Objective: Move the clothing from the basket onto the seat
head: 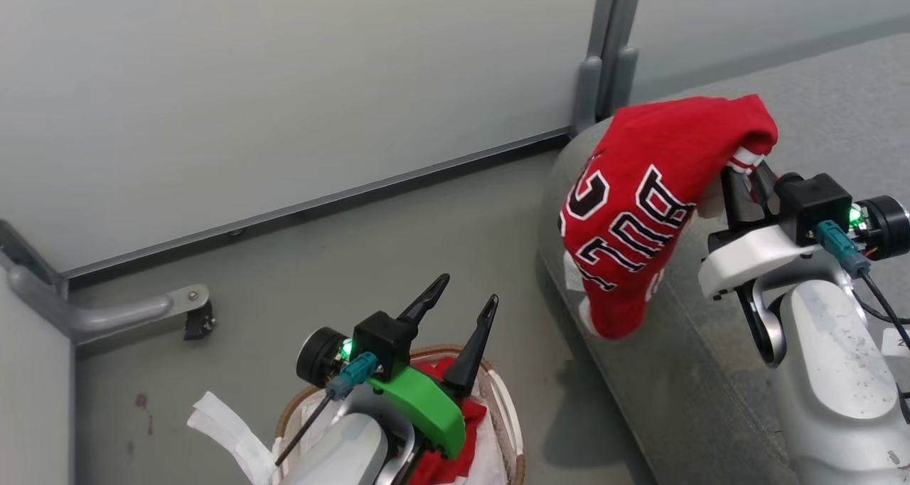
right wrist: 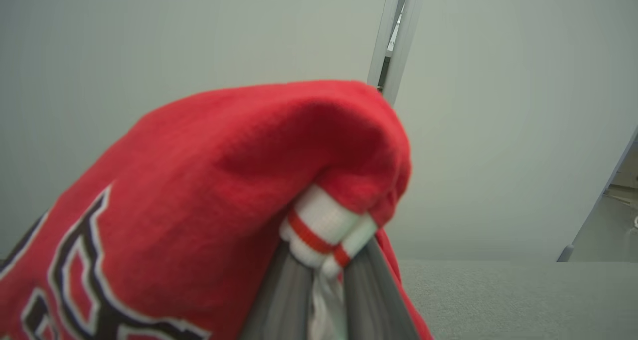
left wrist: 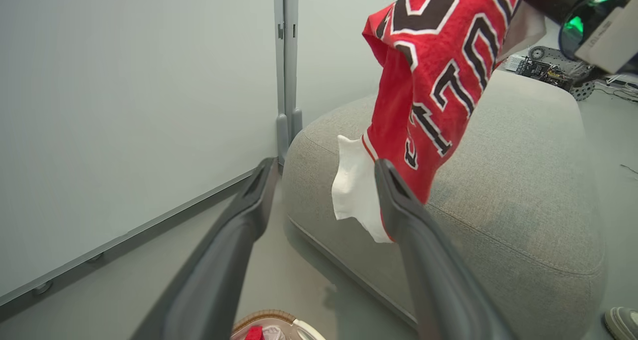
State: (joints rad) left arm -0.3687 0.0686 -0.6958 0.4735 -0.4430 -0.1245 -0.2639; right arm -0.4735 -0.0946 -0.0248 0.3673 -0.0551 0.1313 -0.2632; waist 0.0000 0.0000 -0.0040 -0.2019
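Carrying step: right gripper (head: 745, 176) clamped on the jersey (head: 640, 208), which hangs from its fingertips over the seat (head: 817, 101) edge — next, lower and release. Left gripper (head: 469, 289), fingers apart, hovers above the basket (head: 512, 428) — second garment (head: 435, 465) beneath.

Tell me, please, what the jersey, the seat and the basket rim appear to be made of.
Jersey: soft matte red knit, fuzzy nap, draping limply; lettering probably sewn or printed. Seat: grey woven upholstery, coarse weave, stitched seam. Basket rim: brown woven fibre, perhaps rattan or imitation; too small to tell.
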